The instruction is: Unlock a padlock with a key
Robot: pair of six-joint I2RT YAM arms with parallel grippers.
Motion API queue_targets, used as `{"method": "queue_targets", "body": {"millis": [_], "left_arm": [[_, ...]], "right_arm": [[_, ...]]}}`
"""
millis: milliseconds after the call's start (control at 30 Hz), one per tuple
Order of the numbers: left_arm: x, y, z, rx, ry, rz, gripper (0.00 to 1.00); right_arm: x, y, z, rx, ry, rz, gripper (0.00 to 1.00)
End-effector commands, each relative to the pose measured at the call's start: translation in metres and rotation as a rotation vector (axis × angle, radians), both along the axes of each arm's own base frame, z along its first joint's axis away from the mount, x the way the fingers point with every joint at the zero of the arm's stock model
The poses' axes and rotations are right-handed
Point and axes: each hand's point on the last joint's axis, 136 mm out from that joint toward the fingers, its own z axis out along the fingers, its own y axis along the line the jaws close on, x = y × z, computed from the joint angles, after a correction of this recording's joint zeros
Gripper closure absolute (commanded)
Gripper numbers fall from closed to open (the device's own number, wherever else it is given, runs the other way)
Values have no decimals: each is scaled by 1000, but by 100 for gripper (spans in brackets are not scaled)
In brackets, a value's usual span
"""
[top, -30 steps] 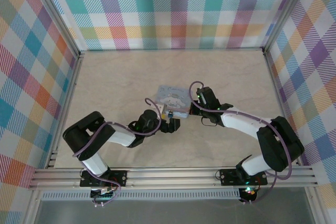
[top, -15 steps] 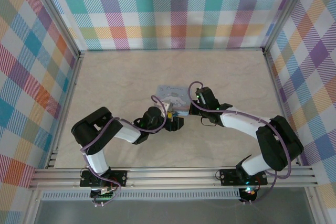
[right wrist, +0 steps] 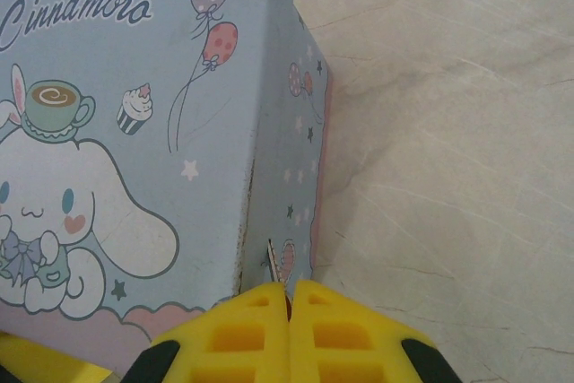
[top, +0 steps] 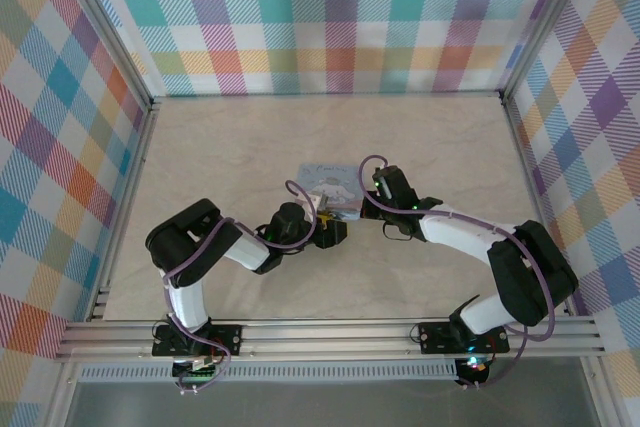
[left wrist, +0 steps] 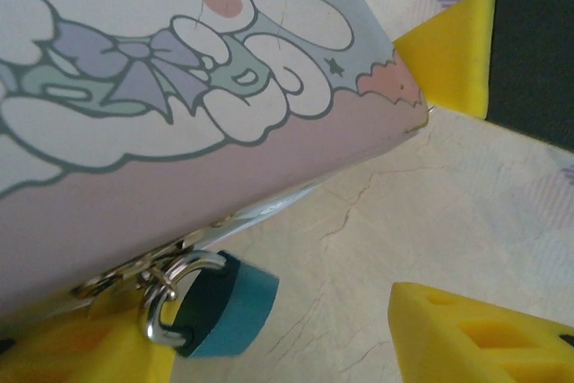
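Presently left fingers (left wrist: pixel 484 338) gape astride the padlock (left wrist: pixel 229 307); right fingers (right wrist: pixel 256 329) pinch the key (right wrist: pixel 271 262).

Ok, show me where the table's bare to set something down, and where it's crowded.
Bare: far table between tin and back wall; strip between left arm and left wall; near middle between that arm and right arm. Crowded: around the tin, where left gripper, right gripper and padlock meet.

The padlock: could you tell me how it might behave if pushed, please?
The padlock hangs by its shackle from the tin's clasp, so it would probably swing rather than slide. Small and smooth-looking, it may slip from a grip. It looks rigid.
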Motion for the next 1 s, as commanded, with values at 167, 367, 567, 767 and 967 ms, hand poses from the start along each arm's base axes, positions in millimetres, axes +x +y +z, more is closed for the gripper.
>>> {"method": "queue_targets", "body": {"millis": [167,367,567,767,967], "left_arm": [[3,-15,18,-109,-22,-35,27],[4,-5,11,-75,3,-9,41],[2,10,5,-42,36,-3,60],[5,14,1,-32,66,0,65],[6,17,-1,-9,88,7,69]], "right_arm": [[2,12,16,55,-38,18,100],[2,11,20,54,-52,16,100],[2,10,20,55,-56,13,100],[0,10,20,62,-54,12,100],[0,9,21,62,-58,9,100]]}}
